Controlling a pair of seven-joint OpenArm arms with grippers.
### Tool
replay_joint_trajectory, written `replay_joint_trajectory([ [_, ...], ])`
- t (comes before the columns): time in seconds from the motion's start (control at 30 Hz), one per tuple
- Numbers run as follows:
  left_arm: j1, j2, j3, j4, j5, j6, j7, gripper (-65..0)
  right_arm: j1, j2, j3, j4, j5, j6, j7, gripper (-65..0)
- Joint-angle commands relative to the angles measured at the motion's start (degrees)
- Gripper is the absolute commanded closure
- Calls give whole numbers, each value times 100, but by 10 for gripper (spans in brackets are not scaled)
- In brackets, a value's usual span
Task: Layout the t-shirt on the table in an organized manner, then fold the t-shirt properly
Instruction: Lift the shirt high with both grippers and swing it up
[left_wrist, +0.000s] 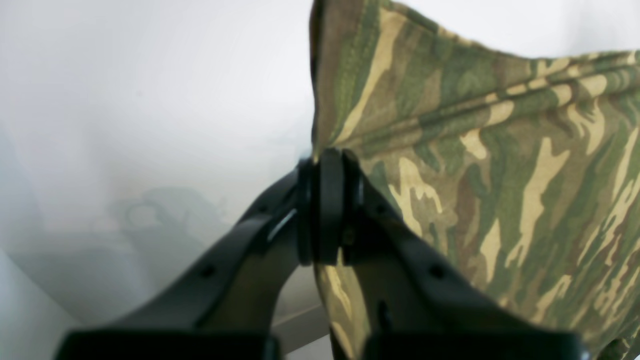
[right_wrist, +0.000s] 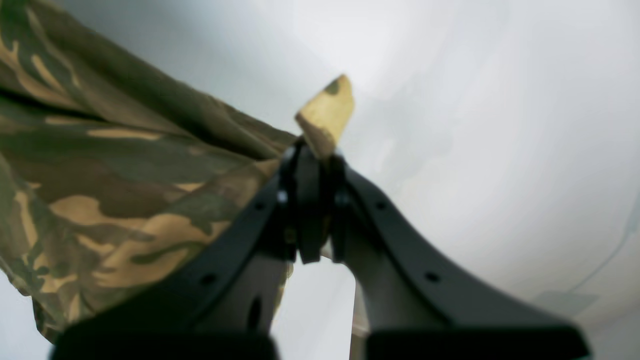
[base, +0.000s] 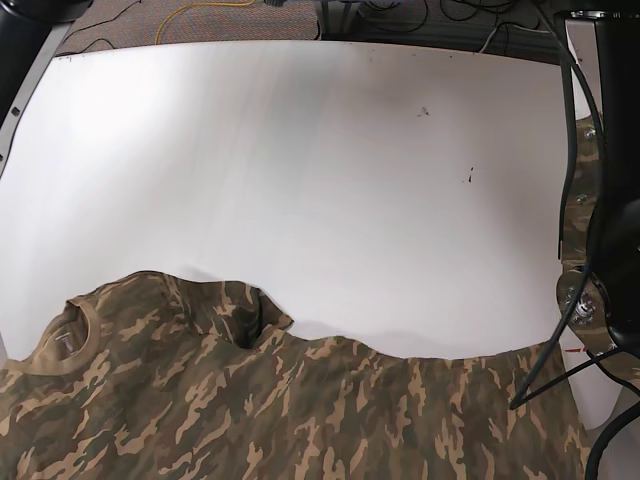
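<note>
The camouflage t-shirt (base: 300, 410) is held up in the air by both my grippers over the near part of the white table (base: 300, 170), with its collar (base: 70, 335) at the left and its lower part running off the bottom of the base view. In the left wrist view my left gripper (left_wrist: 325, 165) is shut on an edge of the t-shirt (left_wrist: 500, 165), which hangs to its right. In the right wrist view my right gripper (right_wrist: 312, 160) is shut on the t-shirt (right_wrist: 110, 175), and a tan corner (right_wrist: 327, 112) pokes up past the fingertips. Neither gripper shows in the base view.
An arm's column and black cables (base: 600, 200) stand at the table's right edge, beside a small red mark (base: 574, 352). Two dark specks (base: 424, 111) dot the far right of the table. Cables and carpet (base: 240, 15) lie beyond the far edge.
</note>
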Motion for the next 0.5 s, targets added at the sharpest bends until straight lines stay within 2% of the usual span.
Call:
replay_joint_trajectory([
  [0.0,-238,-64,-11,125,39,56,-186,0,216,69,34,42,-151,-51,96,0],
  [0.27,-229,-64,-11,221,39,56,-186,0,401,52,-115,42,-151,-51,122,0],
  [0.47,-300,-64,6,186,57,56,-274,0,693,52,-739,42,-151,-51,245,0],
])
